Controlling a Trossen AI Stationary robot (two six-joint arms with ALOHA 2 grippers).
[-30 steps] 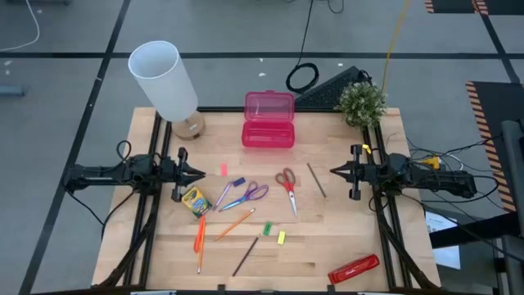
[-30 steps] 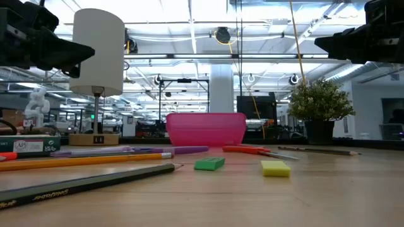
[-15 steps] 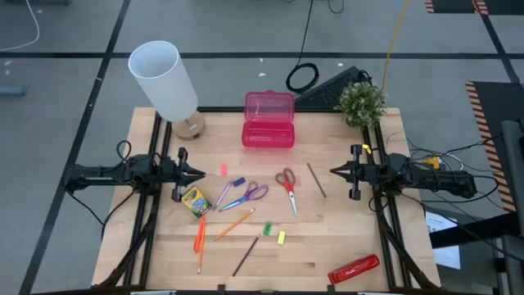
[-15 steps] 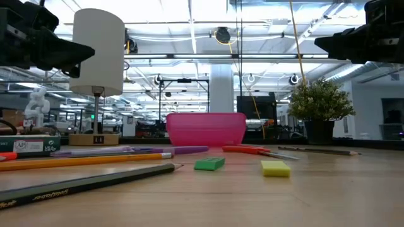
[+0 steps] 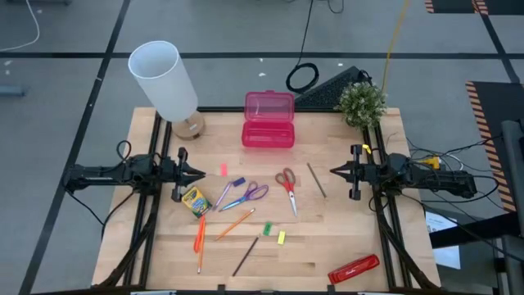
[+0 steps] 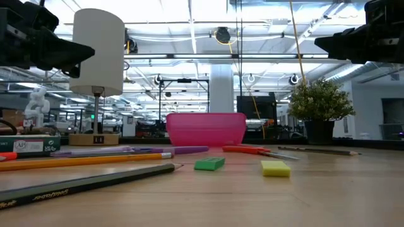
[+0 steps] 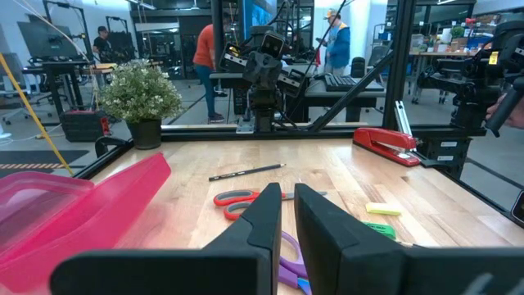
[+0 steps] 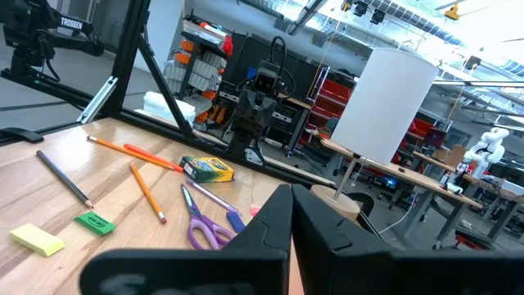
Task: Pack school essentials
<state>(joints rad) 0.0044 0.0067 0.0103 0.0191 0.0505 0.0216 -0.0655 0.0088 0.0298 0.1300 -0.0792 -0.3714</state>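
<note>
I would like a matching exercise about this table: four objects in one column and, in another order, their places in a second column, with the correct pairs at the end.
Objects:
1. red-handled scissors
2. crayon box
3. pink case
4. red stapler

Places:
A. at the table's far edge, between the lamp and the plant
B. near the table's front corner on the right arm's side
C. close to the left pincer
D. mid-table, beside the purple-handled scissors

Pairs: 1-D, 2-C, 3-A, 4-B
</note>
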